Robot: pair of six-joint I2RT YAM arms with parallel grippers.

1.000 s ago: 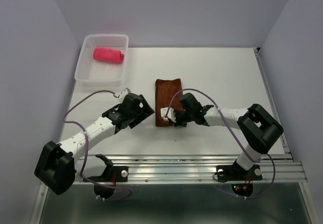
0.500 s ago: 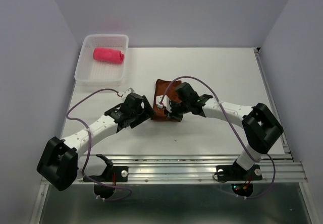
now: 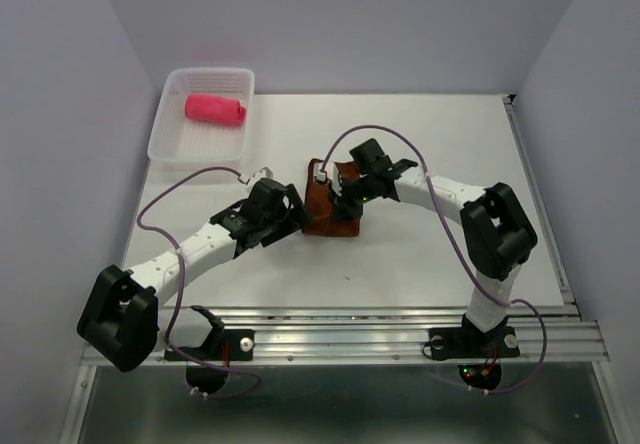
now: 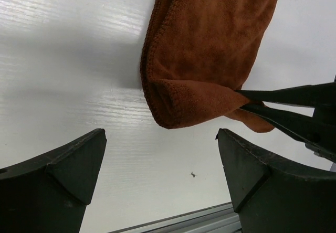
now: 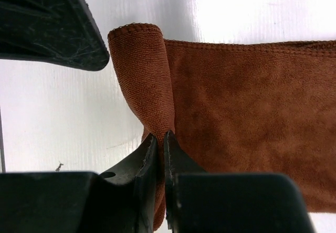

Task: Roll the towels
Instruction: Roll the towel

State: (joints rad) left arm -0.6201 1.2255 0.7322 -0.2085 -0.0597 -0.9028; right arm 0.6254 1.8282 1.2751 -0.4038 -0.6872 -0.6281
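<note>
two towels (image 3: 322,219), one basket (image 3: 165,146), white table (image 3: 440,144), pale walls (image 3: 350,24)
right gripper (image 5: 160,138) pinching brown towel (image 4: 205,49), left gripper (image 4: 160,136) spread; pink towel (image 3: 215,109) likely rolled

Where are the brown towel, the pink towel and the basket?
brown towel (image 4: 210,44): left wrist view, middle of the flat part.
pink towel (image 3: 215,109): top view, middle of the roll.
basket (image 3: 196,145): top view, bare floor near its front rim.

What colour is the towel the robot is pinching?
Rust brown all over, with no pattern. The small soft cloth towel shows best in the right wrist view.
</note>
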